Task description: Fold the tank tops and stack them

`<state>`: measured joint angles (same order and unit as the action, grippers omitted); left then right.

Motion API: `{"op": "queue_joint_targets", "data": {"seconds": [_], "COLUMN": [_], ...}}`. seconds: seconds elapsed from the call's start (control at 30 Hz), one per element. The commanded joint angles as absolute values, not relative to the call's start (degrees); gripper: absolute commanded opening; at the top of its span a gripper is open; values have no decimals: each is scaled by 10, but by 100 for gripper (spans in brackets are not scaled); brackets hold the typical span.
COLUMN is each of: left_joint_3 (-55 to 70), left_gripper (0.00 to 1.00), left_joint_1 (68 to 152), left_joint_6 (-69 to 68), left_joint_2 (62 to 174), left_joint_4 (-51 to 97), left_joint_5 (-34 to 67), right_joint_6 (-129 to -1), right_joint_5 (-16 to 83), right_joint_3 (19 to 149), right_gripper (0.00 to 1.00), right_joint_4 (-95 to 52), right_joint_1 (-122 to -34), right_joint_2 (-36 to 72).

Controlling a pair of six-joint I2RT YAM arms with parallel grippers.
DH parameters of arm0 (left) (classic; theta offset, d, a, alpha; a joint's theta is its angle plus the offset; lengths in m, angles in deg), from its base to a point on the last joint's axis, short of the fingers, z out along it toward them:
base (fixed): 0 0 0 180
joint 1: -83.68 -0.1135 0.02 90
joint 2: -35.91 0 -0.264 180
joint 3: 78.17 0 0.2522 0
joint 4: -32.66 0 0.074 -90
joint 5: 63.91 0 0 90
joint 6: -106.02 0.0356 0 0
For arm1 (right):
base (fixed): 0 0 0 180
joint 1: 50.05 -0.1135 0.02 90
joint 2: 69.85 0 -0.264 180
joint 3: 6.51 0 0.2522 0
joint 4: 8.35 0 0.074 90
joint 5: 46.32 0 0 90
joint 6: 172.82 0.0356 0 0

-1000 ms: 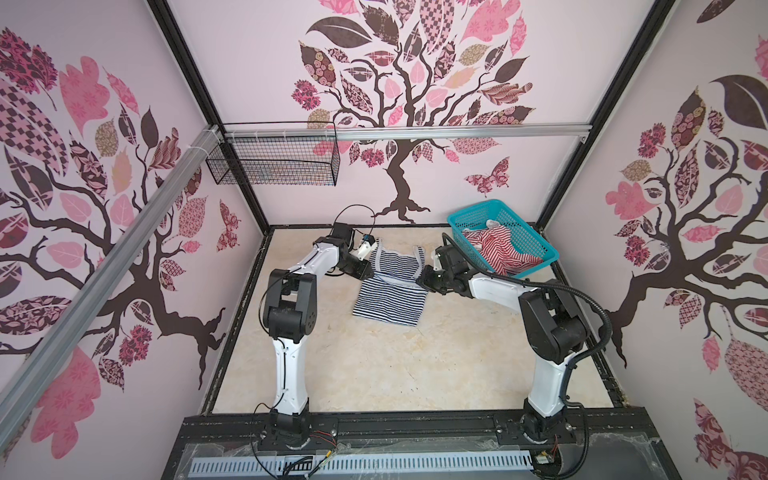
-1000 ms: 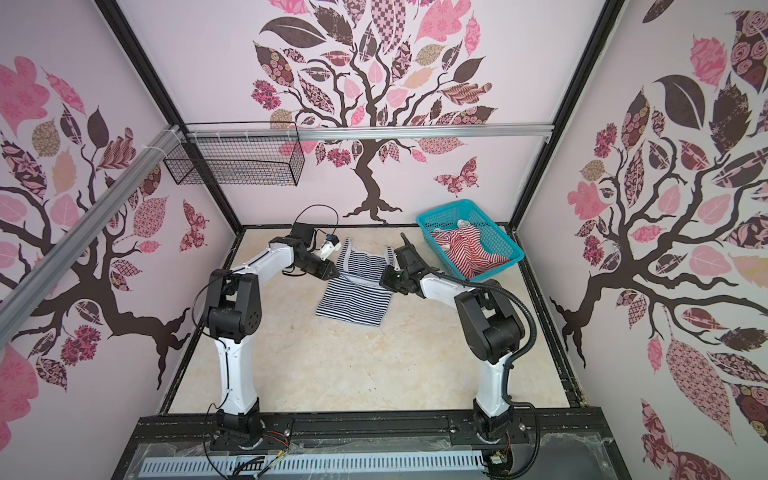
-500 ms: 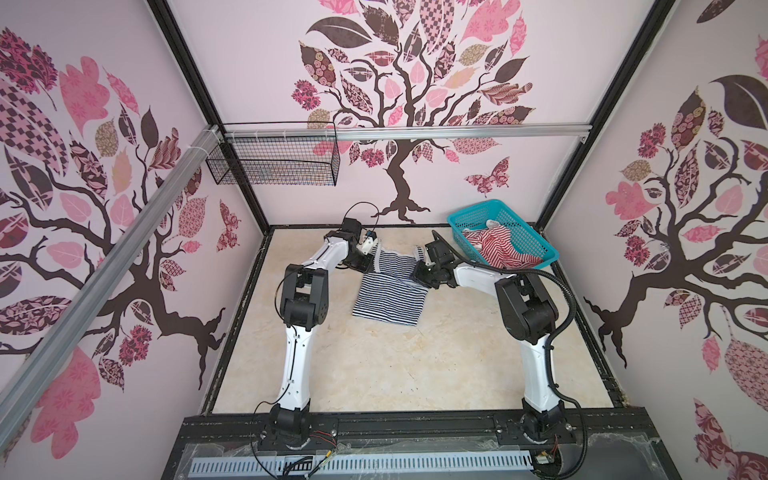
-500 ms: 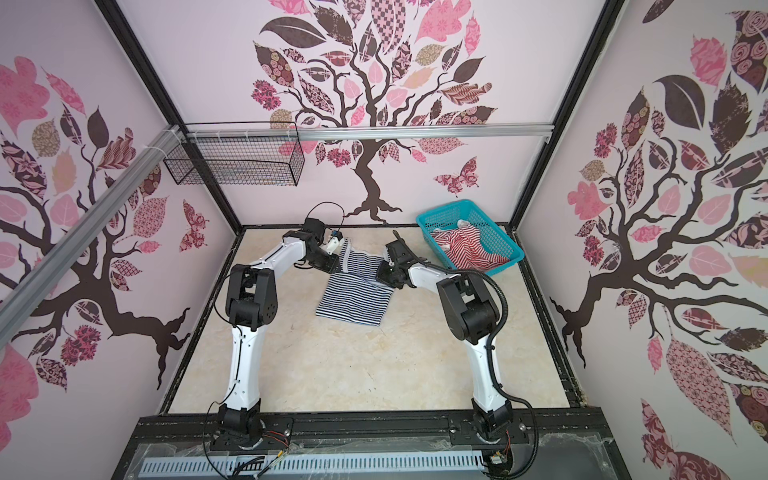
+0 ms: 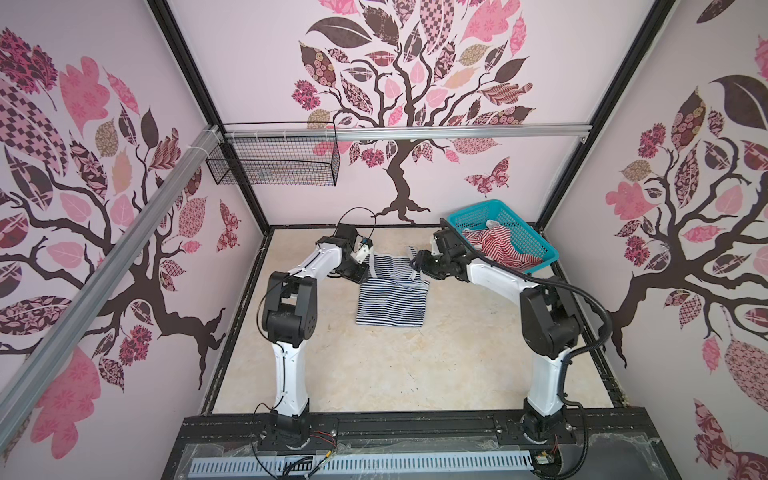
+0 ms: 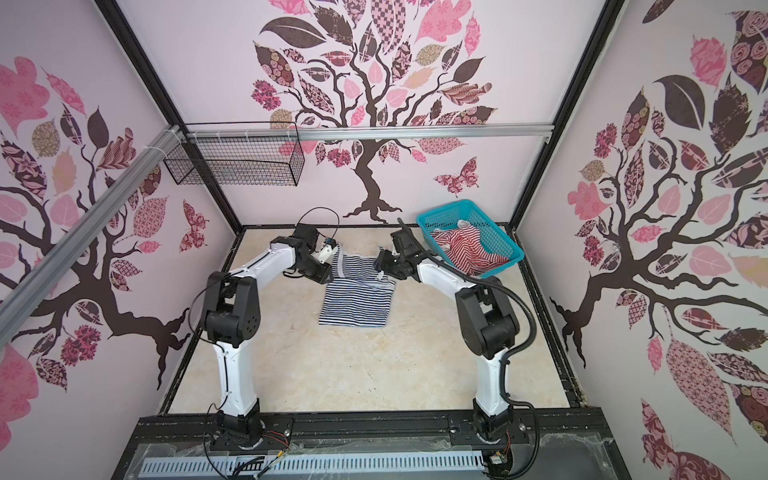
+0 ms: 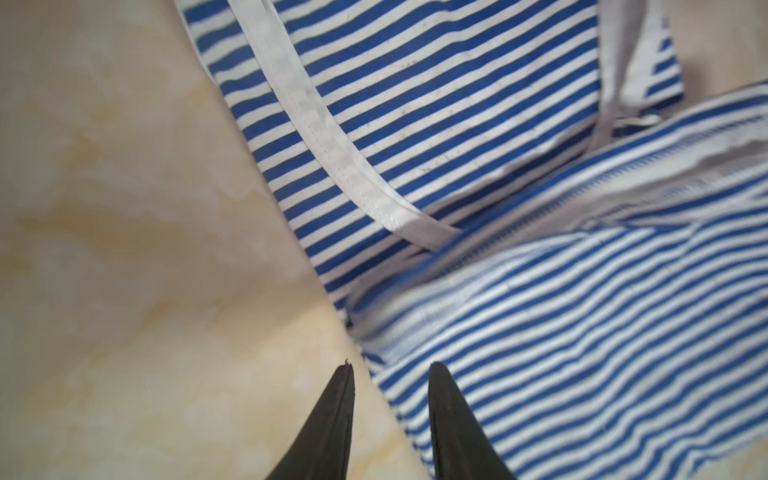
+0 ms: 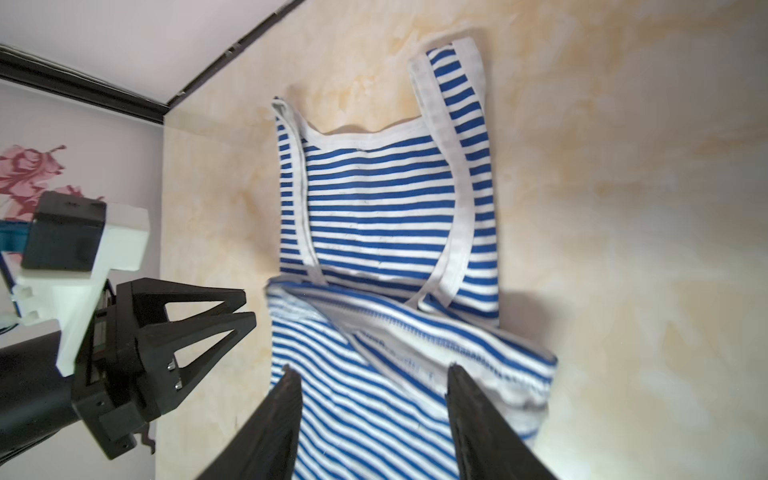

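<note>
The navy-and-white tank top [image 5: 392, 301] [image 6: 356, 305] lies flat on the table, with its lower part folded up over the chest, below the straps. My left gripper [image 5: 362, 272] [image 7: 392, 368] hovers at the fold's left edge, its jaws a little apart with nothing between them. My right gripper [image 5: 417, 262] [image 8: 372, 368] stands open above the folded layer [image 8: 395, 374] near the right strap. The red-and-white tank top [image 5: 498, 249] [image 6: 465, 249] lies bunched in the teal basket [image 5: 478, 205] [image 6: 446, 206].
The teal basket stands in the back right corner, just behind my right arm. A black wire basket [image 5: 274, 160] hangs on the back wall at the left. Bare beige tabletop [image 5: 395, 374] stretches in front of the navy top.
My right gripper went from shut to wide open and my left gripper opened a little. Both let go of the navy top's folded edge, which now rests on the cloth.
</note>
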<state>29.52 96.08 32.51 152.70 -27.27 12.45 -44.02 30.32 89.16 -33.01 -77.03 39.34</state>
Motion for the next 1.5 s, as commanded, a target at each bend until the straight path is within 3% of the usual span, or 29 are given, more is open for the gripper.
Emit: {"op": "queue_joint_targets", "data": {"seconds": [0.0,0.23,0.3,0.4,0.57,1.03,1.47], "left_joint_3": [247,63,4,-73,-137,-168,-189], "left_gripper": [36,37,40,52,55,58,57], "left_joint_1": [958,964,969,978,992,1032,1062], "left_joint_6": [381,496,515,521,521,590,636], "left_joint_2": [1462,1343,1300,1238,1178,1209,1269], "left_joint_4": [-283,-298,-263,-198,-137,-72,-4], "left_joint_5": [134,132,140,144,138,143,212], "right_joint_6": [-444,-411,-394,-378,-342,-292,-280], "right_joint_5": [314,296,280,256,222,215,214], "right_joint_3": [829,636,582,544,516,508,516], "right_gripper": [61,65,67,67,67,61,45], "right_joint_4": [-354,-289,-247,-205,-141,-100,-92], "right_joint_1": [-796,-839,-840,-841,-841,-848,-852], "right_joint_2": [325,222,203,203,235,286,310]}}
